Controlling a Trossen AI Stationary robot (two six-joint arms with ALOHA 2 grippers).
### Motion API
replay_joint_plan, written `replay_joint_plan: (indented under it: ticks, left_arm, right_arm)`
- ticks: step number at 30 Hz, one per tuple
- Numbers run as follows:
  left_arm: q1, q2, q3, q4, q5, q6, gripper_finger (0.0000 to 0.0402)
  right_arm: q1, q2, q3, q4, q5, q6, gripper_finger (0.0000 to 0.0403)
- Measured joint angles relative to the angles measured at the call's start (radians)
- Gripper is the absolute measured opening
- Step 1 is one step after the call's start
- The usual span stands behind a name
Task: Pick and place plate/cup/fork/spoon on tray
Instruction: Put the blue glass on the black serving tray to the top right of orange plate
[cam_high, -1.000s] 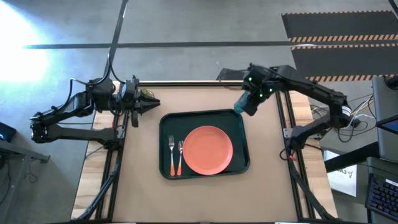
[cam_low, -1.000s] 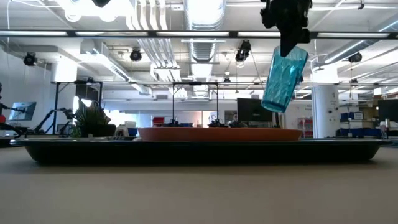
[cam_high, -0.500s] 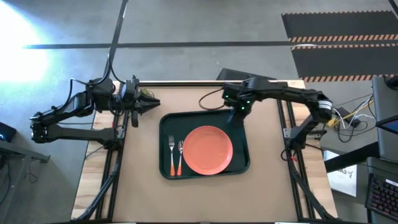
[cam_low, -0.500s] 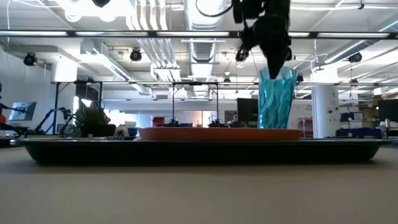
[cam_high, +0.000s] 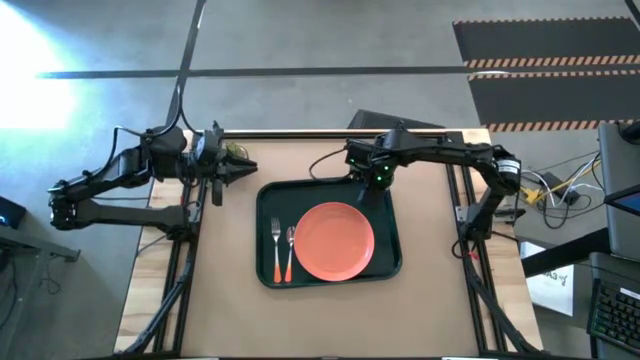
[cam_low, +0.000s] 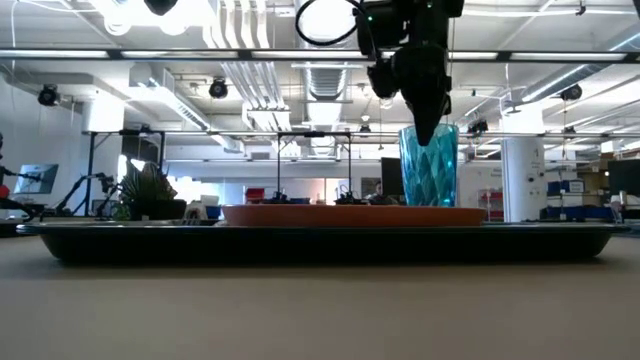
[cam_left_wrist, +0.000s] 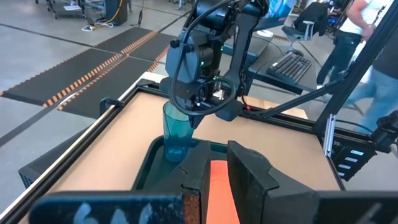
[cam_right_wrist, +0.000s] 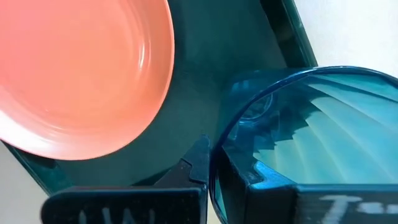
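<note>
The dark green tray (cam_high: 267, 200) lies mid-table. It holds the salmon plate (cam_high: 335, 240), with the fork (cam_high: 275, 250) and the spoon (cam_high: 290, 250) to the plate's left. My right gripper (cam_high: 378, 180) is over the tray's far right corner, shut on the teal cup (cam_low: 428, 165). The cup stands upright and also shows in the left wrist view (cam_left_wrist: 177, 130). My left gripper (cam_high: 245, 166) waits beyond the tray's far left corner, its fingers a narrow gap apart and empty. My right gripper pinches the cup's wall at the rim (cam_right_wrist: 217, 146), one finger inside the cup and one outside (cam_right_wrist: 199, 163). The fingers come from above, pointing down. The cup hangs upright with its base (cam_left_wrist: 176, 155) at the tray's floor; I cannot tell whether it touches.
A small green plant (cam_low: 148, 195) shows beyond the tray in the low view. Bare brown tabletop (cam_high: 330, 320) lies around the tray on all sides. People (cam_left_wrist: 367, 68) stand in the room beyond the table.
My right gripper has carried the cup toward the table's left edge and down, from beyond the tray's far right corner to inside that corner. The cup hung tilted before and now stands upright and lower.
</note>
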Motion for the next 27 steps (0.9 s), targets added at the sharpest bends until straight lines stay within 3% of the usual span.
replay_joint_plan:
  ticks: [27]
  left_arm:
    - [0.0,-0.002,0.0,-0.001,0.0,0.0,0.0036]
  right_arm:
    - [0.004,-0.042,-0.004,0.091,-0.042,0.042,0.0008]
